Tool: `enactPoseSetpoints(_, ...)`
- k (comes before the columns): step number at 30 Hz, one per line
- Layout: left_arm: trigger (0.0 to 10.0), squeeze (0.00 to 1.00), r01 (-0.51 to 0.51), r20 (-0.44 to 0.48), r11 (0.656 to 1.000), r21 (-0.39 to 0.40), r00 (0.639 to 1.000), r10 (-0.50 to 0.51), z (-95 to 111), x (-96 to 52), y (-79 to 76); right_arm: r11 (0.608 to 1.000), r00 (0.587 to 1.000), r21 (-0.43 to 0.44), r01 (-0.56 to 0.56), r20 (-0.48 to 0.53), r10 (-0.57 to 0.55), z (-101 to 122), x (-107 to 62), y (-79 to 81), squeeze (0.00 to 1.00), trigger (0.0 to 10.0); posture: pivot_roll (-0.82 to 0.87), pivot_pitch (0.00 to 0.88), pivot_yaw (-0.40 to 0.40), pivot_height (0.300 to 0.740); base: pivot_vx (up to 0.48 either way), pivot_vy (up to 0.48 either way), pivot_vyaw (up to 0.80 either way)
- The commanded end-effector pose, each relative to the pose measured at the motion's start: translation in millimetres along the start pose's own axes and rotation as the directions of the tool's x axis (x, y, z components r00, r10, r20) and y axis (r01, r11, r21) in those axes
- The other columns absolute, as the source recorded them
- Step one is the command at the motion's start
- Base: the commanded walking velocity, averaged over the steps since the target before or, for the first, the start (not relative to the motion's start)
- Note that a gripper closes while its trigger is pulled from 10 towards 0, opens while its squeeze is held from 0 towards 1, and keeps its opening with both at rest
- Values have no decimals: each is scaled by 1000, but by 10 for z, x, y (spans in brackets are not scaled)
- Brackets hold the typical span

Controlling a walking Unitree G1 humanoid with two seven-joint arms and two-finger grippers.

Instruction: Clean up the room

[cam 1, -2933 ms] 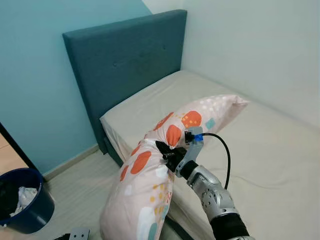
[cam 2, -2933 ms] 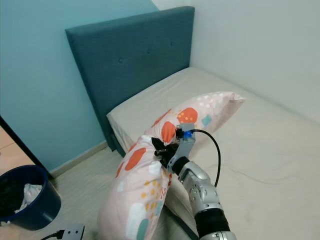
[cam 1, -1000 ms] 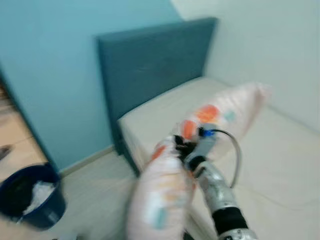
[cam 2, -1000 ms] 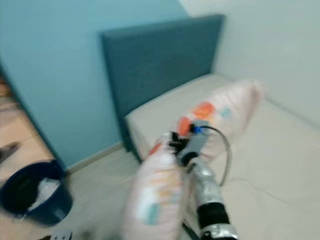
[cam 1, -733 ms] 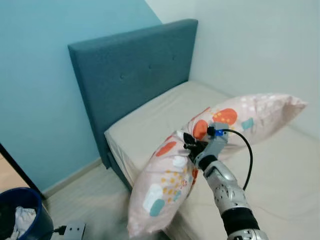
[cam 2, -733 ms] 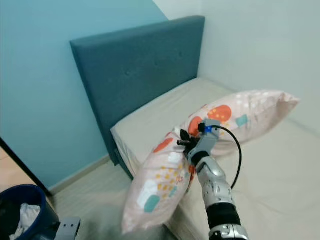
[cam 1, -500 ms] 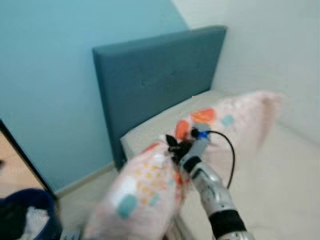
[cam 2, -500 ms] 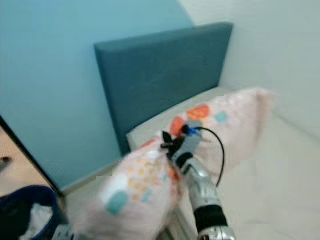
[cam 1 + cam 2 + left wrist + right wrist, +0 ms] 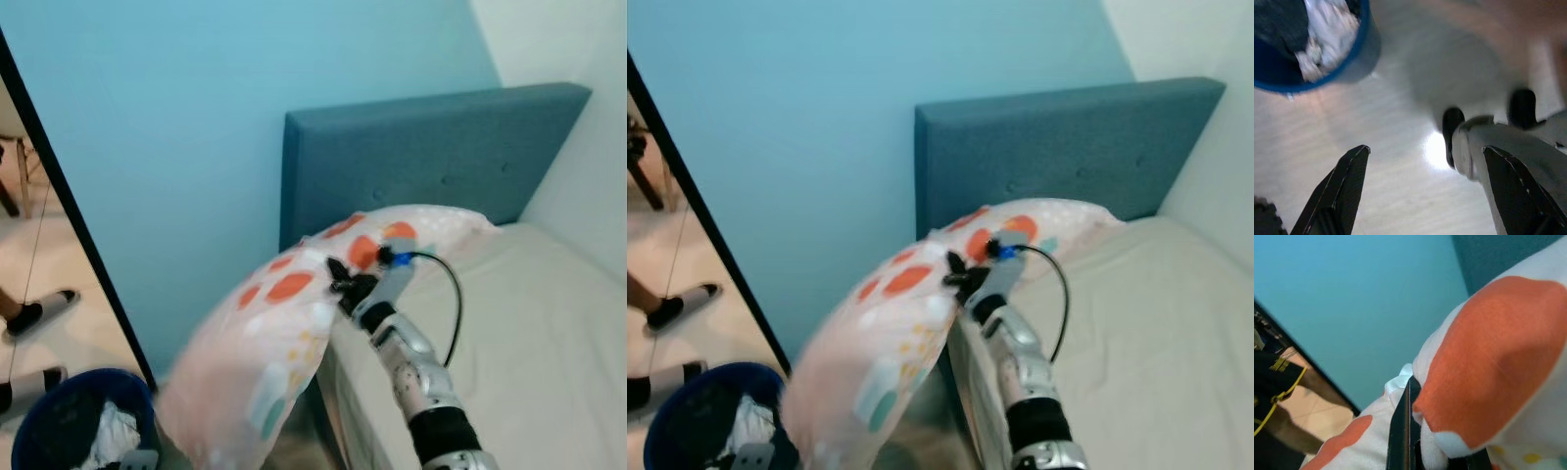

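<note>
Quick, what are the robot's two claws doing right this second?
Left gripper: open, holding nothing, hanging above the floor near the blue bin.
Right gripper: shut on the spotted pillow.

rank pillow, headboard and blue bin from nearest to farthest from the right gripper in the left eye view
1. Pillow: pinched in the right gripper, draped to its left.
2. Headboard: behind the gripper, at the bed's end.
3. Blue bin: farthest, on the floor far to the left.
</note>
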State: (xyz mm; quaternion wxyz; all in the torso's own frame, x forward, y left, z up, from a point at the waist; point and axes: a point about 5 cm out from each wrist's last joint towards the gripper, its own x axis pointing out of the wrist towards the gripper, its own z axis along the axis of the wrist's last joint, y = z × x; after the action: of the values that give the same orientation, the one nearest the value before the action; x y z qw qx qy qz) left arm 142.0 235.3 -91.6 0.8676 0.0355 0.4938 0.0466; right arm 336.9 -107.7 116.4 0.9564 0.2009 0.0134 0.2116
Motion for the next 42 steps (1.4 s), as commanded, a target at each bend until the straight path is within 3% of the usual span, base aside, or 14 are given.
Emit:
enactPoseSetpoints(1, 10000, 0, 10, -14, 1000, 11, 1000, -9, -36, -3, -27, 1000, 995, -16, 1, 98, 1, 201, 3, -23, 0, 10000, -69, 27, -41, 740, 480, 0, 0)
enactPoseSetpoints(23, 10000, 0, 1, -16, 1000, 6, 1000, -1, -36, -2, -24, 993, 983, -31, 114, 149, -108, 330, -16, -205, 0, 10000, -68, 26, -38, 740, 441, 0, 0)
enactPoseSetpoints(33, 10000, 0, 26, -23, 1000, -9, 999, -26, -44, -1, -48, 991, 978, -39, 130, 171, -122, 391, -14, -239, 0, 10000, -69, 23, -39, 740, 0, -256, 0)
enactPoseSetpoints(40, 10000, 0, 25, -20, 1000, -14, 999, -26, -39, 0, -55, 985, 966, -75, 157, 219, -137, 575, -11, -313, 0, 10000, -68, 21, -40, 740, 0, -434, 0)
enactPoseSetpoints(42, 10000, 0, 18, -20, 999, -30, 1000, -18, -43, 0, -55, 979, 957, -105, 175, 253, -144, 715, -15, -369, 0, 10000, -67, 20, -42, 740, 0, -212, 0)
